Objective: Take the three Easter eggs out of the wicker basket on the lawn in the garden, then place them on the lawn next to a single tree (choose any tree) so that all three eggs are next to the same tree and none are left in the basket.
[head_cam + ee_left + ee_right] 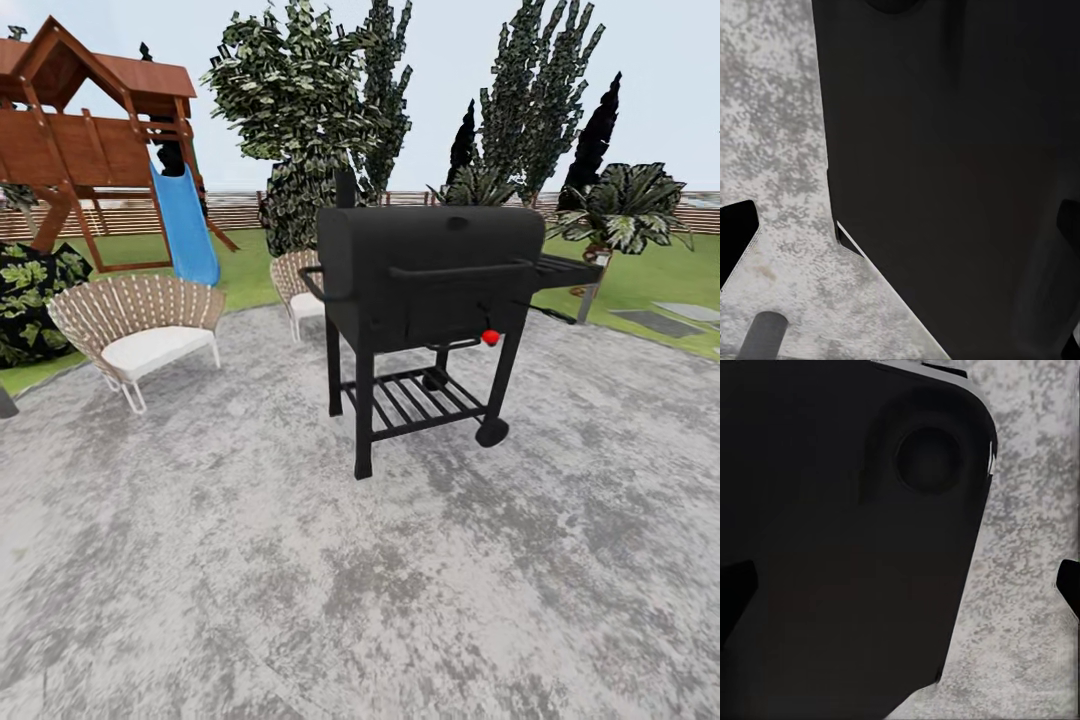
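On the mottled grey paved patio [300, 560], a black barrel grill [430, 290] on legs is seen, with two slatted fan-backed chairs [140, 325] beyond. Green lawn [650, 270] and dark trees [310, 110] lie behind. Both arms' fingers are open.

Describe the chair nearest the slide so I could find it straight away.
Start at the big black barrel grill standing on the grey speckled paving. Look toward the blue slide of the wooden playset: just before it sits a fan-backed wicker chair with a white cushion. Unlike the second wicker chair, it stands fully unobstructed.
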Robot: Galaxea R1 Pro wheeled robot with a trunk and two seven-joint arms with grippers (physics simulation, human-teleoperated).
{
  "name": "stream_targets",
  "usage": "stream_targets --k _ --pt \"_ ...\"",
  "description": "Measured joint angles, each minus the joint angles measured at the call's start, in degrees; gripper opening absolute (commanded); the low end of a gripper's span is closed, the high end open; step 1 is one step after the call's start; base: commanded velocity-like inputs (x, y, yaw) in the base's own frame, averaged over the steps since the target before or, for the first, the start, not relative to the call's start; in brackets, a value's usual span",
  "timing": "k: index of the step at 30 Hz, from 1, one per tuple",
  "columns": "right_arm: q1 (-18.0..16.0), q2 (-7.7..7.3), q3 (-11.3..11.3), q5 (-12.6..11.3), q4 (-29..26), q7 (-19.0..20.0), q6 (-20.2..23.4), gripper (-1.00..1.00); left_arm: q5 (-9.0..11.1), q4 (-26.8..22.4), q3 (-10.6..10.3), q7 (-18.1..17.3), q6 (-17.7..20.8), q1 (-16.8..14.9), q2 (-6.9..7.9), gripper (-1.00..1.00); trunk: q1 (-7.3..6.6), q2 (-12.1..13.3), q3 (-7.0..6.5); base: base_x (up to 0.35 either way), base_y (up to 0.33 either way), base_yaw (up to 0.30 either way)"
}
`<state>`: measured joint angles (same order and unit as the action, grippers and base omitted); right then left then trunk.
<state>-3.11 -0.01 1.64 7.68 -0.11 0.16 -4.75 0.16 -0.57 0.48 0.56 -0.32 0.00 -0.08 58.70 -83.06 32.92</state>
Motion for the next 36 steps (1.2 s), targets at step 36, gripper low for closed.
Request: stream_targets --k 36 --pt "0.0 -0.05 0.0 -0.1 0.0 0.0 0.0 1.0 0.0 0.0 0.0 0.0 0.0 0.0 0.01 1.0 0.03 0.0 0.0 0.063 0.06 -0.25"
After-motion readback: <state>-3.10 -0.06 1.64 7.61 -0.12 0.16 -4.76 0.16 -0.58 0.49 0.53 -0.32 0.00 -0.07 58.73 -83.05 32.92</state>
